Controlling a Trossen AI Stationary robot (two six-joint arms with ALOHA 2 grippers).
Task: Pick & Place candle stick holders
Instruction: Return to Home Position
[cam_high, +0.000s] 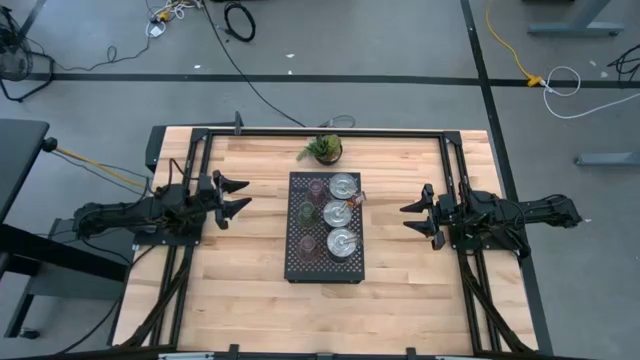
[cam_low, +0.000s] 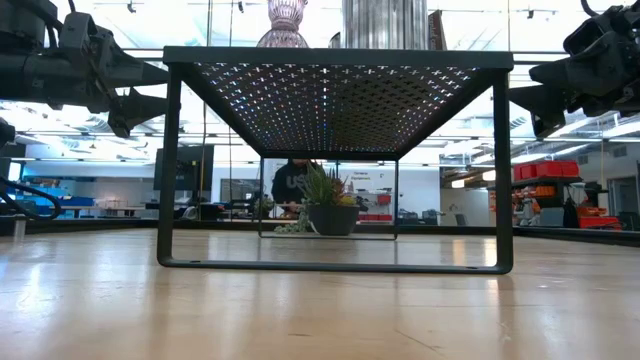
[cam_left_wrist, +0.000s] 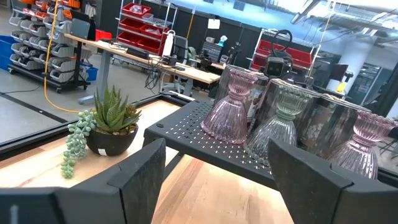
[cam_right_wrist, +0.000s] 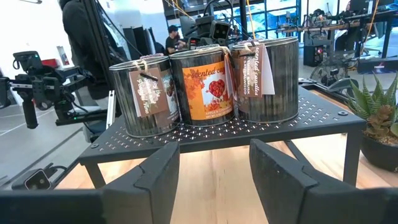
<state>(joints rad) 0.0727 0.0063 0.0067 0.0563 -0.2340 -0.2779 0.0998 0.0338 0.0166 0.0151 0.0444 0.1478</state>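
A black perforated tray (cam_high: 296, 262) stands raised on legs at the table's middle. On its right half stand three shiny silver holders (cam_high: 342, 214), cans with paper tags in the right wrist view (cam_right_wrist: 205, 87). On its left half stand three glass cups (cam_high: 308, 213), two pinkish (cam_left_wrist: 231, 107) and one clear-greenish (cam_left_wrist: 281, 118). My left gripper (cam_high: 240, 196) is open, left of the tray. My right gripper (cam_high: 410, 217) is open, right of the tray. Both hang above the table and hold nothing.
A small green potted plant (cam_high: 324, 150) stands on the table just beyond the tray's far end. Bare wood lies between each gripper and the tray, and at the near side. A person (cam_right_wrist: 84, 50) stands in the room beyond the table.
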